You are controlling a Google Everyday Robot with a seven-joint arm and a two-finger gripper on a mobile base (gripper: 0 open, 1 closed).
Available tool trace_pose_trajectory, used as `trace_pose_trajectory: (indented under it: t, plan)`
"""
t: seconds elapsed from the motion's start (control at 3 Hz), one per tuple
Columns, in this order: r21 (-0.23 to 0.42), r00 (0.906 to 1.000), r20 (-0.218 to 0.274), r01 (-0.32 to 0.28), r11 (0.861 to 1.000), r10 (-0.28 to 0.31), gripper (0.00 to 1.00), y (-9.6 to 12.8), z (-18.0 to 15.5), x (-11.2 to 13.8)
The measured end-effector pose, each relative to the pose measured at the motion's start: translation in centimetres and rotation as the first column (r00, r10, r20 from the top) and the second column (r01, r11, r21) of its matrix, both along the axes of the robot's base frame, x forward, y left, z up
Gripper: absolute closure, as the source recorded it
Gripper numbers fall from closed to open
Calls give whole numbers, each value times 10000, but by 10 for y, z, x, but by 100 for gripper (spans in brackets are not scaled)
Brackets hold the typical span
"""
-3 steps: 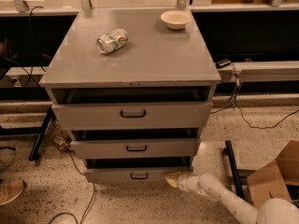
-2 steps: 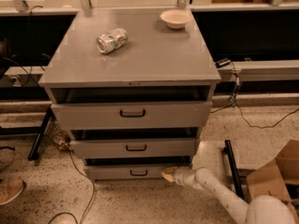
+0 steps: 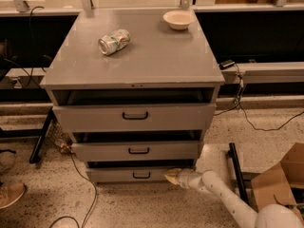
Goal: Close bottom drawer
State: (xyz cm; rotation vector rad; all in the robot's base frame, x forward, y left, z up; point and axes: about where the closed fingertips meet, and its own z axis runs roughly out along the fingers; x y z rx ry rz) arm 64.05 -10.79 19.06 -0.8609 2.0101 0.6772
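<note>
The bottom drawer (image 3: 118, 174) is the lowest of three grey drawers in the cabinet, with a small black loop handle (image 3: 141, 175). It stands pulled out only slightly, with a thin dark gap above its front. My gripper (image 3: 171, 175) is at the right part of the drawer's front panel, its yellowish tip touching the panel. The white arm (image 3: 223, 198) runs back from it to the lower right.
The middle drawer (image 3: 137, 150) and top drawer (image 3: 135, 116) also stand slightly open. A crushed can (image 3: 114, 41) and a bowl (image 3: 178, 19) sit on the cabinet top. A cardboard box (image 3: 280, 179) and a black bar (image 3: 236, 171) are at the right; cables lie on the floor.
The gripper has moved left and inward against the bottom drawer's front. The drawer has slid further into the cabinet.
</note>
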Motion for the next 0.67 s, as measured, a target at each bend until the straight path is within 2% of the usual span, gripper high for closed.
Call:
trace_pose_trajectory:
  t: [0.33, 0.67]
  plan:
    - [371, 9878, 403, -1518, 9877, 1503, 100, 5, 26, -40]
    - [844, 9688, 334, -2478, 9651, 2458, 100, 13, 43, -83]
